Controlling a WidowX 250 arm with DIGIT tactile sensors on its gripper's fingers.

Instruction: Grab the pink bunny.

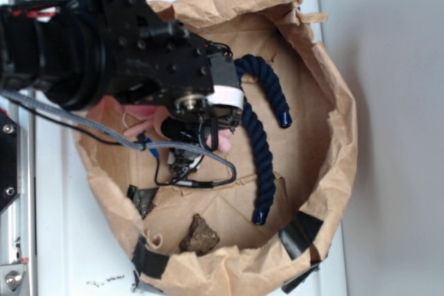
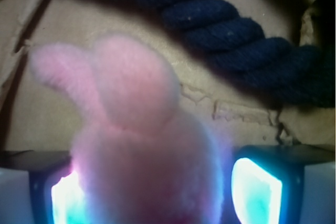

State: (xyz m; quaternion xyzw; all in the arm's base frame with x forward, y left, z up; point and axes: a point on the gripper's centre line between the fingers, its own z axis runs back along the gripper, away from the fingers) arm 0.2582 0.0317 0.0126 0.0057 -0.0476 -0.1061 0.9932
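Setting: white tabletop [image 1: 62,240] carried a brown paper bag [image 1: 340,136], its walls rolled down and patched with black tape so it served as a shallow basin.
Arm: the black WidowX gripper [image 1: 201,136] reached down into the bag's left half, its wrist and cables hiding most of what lay under it.
Pink bunny: the pink bunny [image 2: 142,145] sat between the two fingers in the wrist view, ears pointing away from the camera; only slivers of pink showed under the arm in the exterior view.
Grip: each glowing finger pad [image 2: 257,187] stood at a flank of the plush body, the left one touching the fuzz, so the jaws bracketed it; whether they squeezed it I cannot tell.
Navy rope: the curved navy rope [image 1: 260,143] lay just beyond the ears, outside the jaws.
Brown lump: a brown lump [image 1: 200,235] rested near the front wall, well apart.
Judgement: the grab looked nearly complete, pending a lift.
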